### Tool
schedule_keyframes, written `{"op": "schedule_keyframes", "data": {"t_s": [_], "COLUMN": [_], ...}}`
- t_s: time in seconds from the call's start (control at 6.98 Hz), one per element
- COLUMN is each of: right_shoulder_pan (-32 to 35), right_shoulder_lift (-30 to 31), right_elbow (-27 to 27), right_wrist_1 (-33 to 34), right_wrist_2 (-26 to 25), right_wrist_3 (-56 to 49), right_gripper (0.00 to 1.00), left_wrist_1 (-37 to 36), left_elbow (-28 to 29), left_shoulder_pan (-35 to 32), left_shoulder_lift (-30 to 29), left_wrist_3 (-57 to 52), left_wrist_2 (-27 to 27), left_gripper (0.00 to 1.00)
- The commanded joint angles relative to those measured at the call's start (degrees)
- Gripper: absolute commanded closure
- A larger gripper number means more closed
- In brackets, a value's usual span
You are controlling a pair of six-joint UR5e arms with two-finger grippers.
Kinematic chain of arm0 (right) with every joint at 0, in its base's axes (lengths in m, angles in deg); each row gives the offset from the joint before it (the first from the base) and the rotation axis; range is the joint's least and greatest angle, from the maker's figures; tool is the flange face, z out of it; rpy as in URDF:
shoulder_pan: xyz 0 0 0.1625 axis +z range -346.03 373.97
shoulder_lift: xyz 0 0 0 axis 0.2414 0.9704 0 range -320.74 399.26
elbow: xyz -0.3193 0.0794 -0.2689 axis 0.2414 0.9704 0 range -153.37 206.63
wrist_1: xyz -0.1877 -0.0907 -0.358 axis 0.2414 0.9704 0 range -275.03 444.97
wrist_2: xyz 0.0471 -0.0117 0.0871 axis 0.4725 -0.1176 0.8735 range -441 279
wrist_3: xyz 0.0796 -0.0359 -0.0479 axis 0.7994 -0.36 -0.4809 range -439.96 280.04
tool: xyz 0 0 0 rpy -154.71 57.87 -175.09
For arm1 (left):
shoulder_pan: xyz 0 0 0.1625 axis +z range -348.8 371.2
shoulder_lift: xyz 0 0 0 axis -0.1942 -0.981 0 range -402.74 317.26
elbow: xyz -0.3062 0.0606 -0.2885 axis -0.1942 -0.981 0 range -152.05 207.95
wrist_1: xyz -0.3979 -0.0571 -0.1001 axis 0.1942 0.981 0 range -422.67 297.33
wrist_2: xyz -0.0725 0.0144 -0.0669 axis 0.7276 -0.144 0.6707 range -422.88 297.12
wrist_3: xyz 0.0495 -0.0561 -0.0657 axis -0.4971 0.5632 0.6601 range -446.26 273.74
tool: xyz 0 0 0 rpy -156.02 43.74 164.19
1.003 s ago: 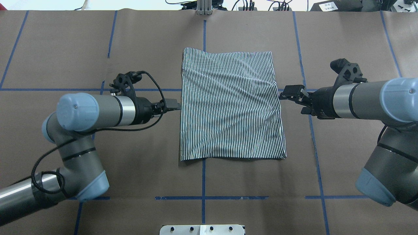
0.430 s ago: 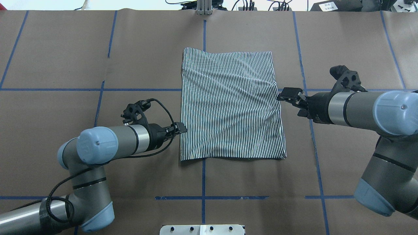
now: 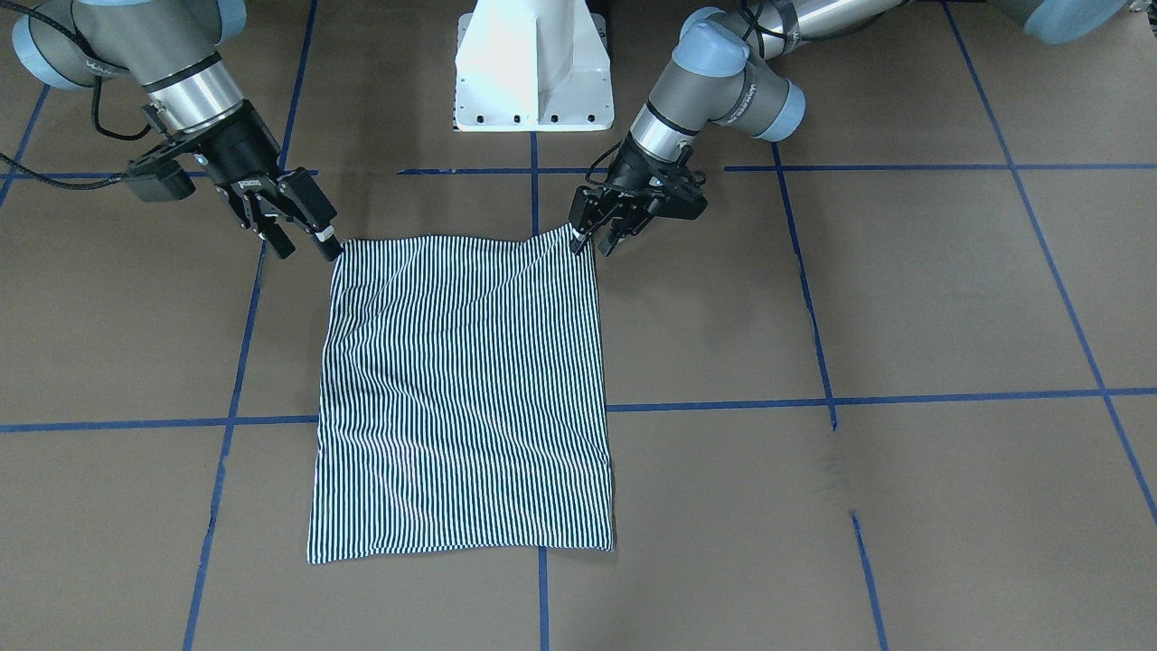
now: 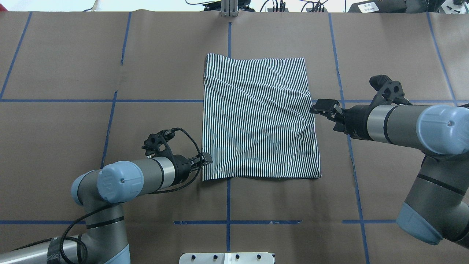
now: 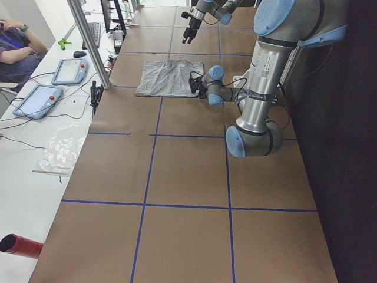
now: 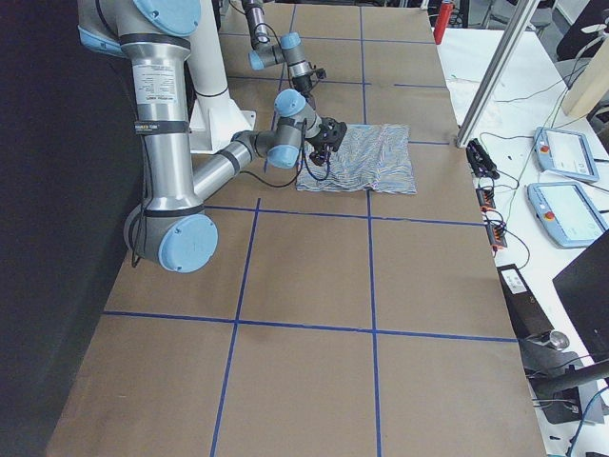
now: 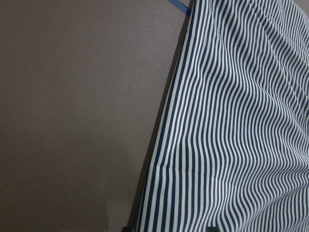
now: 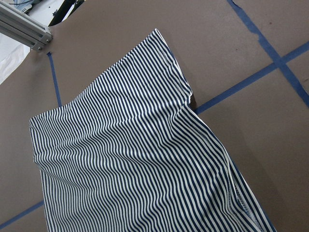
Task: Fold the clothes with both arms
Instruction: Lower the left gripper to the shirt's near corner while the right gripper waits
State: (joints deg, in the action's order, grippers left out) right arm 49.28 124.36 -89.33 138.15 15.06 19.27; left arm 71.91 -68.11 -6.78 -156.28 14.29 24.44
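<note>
Two grippers, left [image 4: 207, 159], right [image 4: 317, 106], flank shirt [image 4: 256, 117]

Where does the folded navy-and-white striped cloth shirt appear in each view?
Front-facing: navy-and-white striped shirt centre-left.
Overhead: shirt centre.
Exterior left: shirt upper middle, far.
Exterior right: shirt upper middle.
Left wrist: shirt fills right half.
Right wrist: shirt lower left.
Shared landmark: blue tape lines crossing beneath it.

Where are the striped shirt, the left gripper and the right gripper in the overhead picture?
striped shirt [image 4: 256, 117]: overhead view, middle of the cloth.
left gripper [image 4: 208, 160]: overhead view, midway between its fingertips, near the shirt's corner.
right gripper [image 4: 314, 108]: overhead view, midway between its fingertips.
</note>
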Motion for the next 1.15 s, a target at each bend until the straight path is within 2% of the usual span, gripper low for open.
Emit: {"op": "schedule_keyframes", "data": {"t_s": [0.0, 1.0], "right_shoulder_pan": [0.0, 0.0], "right_shoulder_lift": [0.1, 0.1], "right_elbow": [0.1, 0.2], "right_wrist_1": [0.0, -0.1], "right_wrist_2": [-0.1, 0.0], "right_wrist_3": [0.0, -0.3], "right_gripper": [0.0, 0.0], "left_wrist_1": [-0.5, -0.4], "left_elbow": [0.0, 0.2], "left_shoulder_pan": [0.8, 3.3], "left_shoulder_lift": [-0.4, -0.5], "left_wrist_3": [0.0, 0.1], "left_wrist_2": [0.0, -0.5], "left_gripper": [0.4, 0.4]}}
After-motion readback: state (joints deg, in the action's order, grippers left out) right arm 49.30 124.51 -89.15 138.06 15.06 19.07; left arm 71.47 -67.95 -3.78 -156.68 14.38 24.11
